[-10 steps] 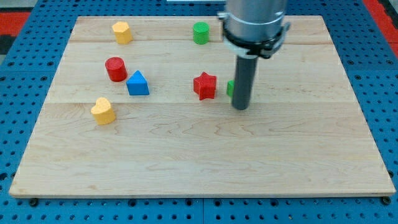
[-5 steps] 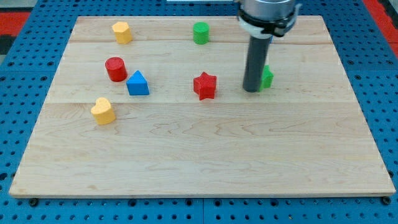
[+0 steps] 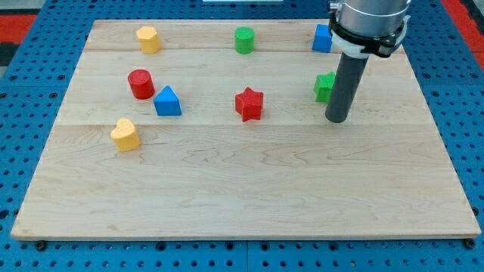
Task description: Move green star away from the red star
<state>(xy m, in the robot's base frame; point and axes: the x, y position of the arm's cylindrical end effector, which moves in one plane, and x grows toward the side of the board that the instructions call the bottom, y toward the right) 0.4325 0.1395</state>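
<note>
The green star (image 3: 324,86) lies right of the board's middle, partly hidden behind my rod. The red star (image 3: 249,103) lies near the board's centre, well to the left of the green star. My tip (image 3: 337,120) rests on the board just below and to the right of the green star, close to it. The rod rises up to the arm's grey body at the view's top right.
A green cylinder (image 3: 243,39) and a yellow block (image 3: 148,38) sit near the top edge. A blue block (image 3: 323,38) shows at the top right beside the arm. A red cylinder (image 3: 141,83), a blue triangle (image 3: 167,101) and a yellow heart (image 3: 125,134) lie at the left on the wooden board (image 3: 242,189).
My tip has moved to the right. The green star has been pushed right and slightly up, away from the red star. The blue block at the top right has come into sight.
</note>
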